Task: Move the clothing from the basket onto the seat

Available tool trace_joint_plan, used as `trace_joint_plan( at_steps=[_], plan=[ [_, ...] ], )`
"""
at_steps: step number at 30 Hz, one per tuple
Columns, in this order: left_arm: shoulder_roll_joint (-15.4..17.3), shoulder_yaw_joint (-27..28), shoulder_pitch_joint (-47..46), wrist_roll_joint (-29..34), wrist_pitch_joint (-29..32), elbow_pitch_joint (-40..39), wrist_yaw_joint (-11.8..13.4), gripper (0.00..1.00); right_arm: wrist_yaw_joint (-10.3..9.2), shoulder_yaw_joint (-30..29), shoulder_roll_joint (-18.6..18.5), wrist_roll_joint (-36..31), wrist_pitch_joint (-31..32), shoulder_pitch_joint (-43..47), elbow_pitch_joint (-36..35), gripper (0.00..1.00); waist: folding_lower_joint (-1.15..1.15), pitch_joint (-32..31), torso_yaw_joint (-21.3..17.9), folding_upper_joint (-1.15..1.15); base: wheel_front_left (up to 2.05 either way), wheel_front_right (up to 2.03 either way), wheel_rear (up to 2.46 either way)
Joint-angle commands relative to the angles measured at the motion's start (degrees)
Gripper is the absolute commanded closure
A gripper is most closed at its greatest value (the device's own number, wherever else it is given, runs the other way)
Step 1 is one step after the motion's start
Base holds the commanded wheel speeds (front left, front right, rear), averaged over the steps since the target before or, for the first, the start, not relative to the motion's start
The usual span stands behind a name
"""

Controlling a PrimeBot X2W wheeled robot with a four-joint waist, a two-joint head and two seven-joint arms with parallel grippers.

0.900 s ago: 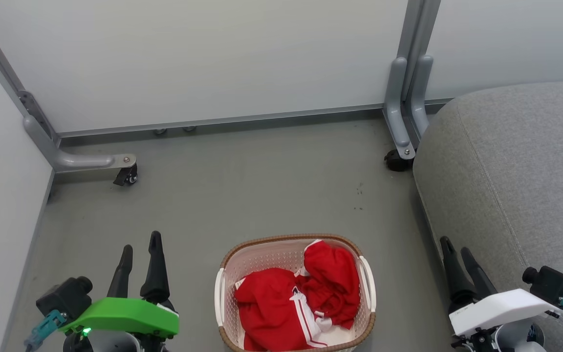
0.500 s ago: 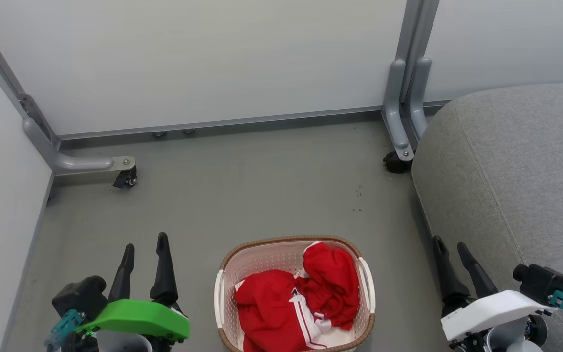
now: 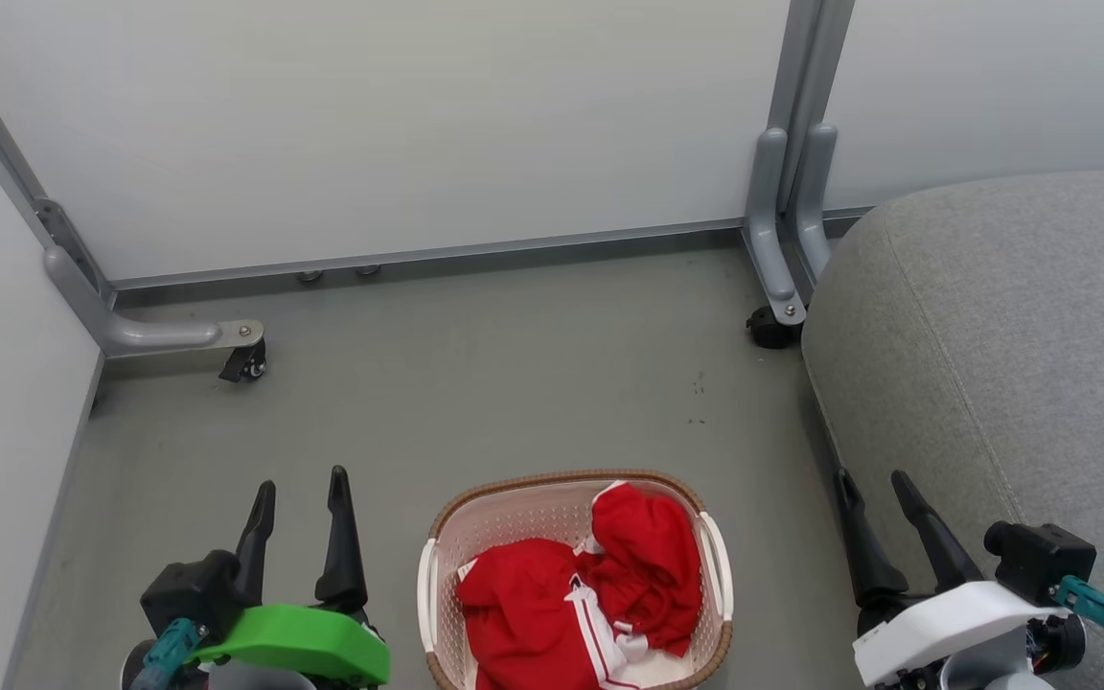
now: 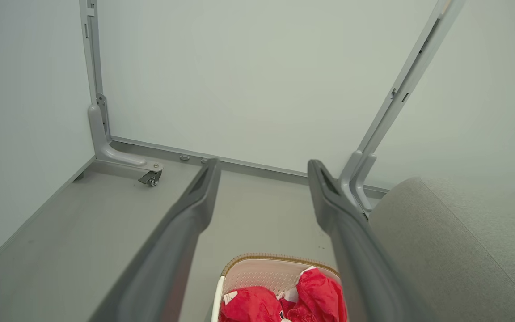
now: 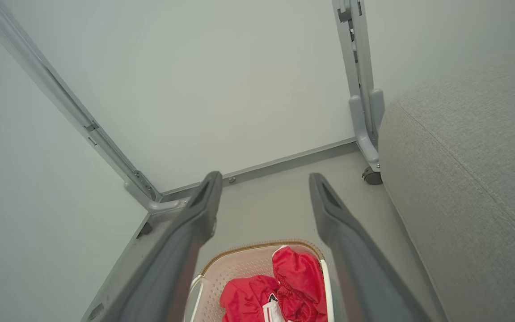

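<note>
Bright red clothing (image 3: 576,599) with white trim lies bunched in the cream perforated basket (image 3: 504,517), which stands on the floor at bottom centre. The grey seat (image 3: 1002,335) fills the right side. My left gripper (image 3: 301,481) hangs open to the left of the basket, nothing between its fingers. My right gripper (image 3: 870,479) hangs open to the right of the basket, beside the seat's edge. In the left wrist view the clothing (image 4: 284,302) and basket (image 4: 257,270) sit low between the fingers; the right wrist view shows the clothing (image 5: 280,286), basket (image 5: 235,268) and seat (image 5: 472,170).
White partition panels on grey frames close off the back and left. A caster foot (image 3: 241,359) stands at the left and another caster (image 3: 770,331) sits by the seat's far corner. Grey floor (image 3: 475,383) stretches beyond the basket.
The whole head view has shifted, so the camera moved. Both grippers have drawn in toward the basket and sit lower in view, still open.
</note>
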Motion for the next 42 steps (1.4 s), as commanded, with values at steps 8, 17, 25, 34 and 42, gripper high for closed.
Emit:
trace_joint_plan(
  at_steps=[8,17,25,34,42],
  plan=[
    [0.35,-0.42,1.03,5.30,-1.47,-0.99,0.98,0.00,0.01,0.08,-0.23,-6.12,-1.52,0.79,-1.13,0.00,0.00,-0.60,-0.16,0.00,0.00,0.00,0.00],
    [0.18,-0.92,1.80,9.98,-2.60,-0.65,1.14,0.00,0.01,0.95,-0.35,-11.06,-2.67,1.14,-1.34,0.00,0.00,-0.88,-0.32,0.00,0.00,0.00,0.00],
    [0.09,-1.58,2.56,13.79,-3.52,-0.47,1.44,0.00,0.01,1.13,-0.46,-15.16,-3.60,1.49,-1.57,0.00,0.00,-1.16,-0.58,0.00,0.00,0.00,0.00],
    [-0.03,-2.29,3.07,17.67,-4.49,-0.15,1.65,0.00,0.00,1.43,-0.47,-19.08,-4.61,1.94,-1.81,0.00,0.00,-1.49,-0.69,0.00,0.00,0.00,0.00],
    [-0.12,-2.89,3.43,20.95,-5.41,0.05,1.89,0.00,-0.02,1.65,-0.51,-22.49,-5.34,2.26,-2.05,0.00,0.00,-1.76,-0.95,0.00,0.00,0.00,0.00]
  ],
)
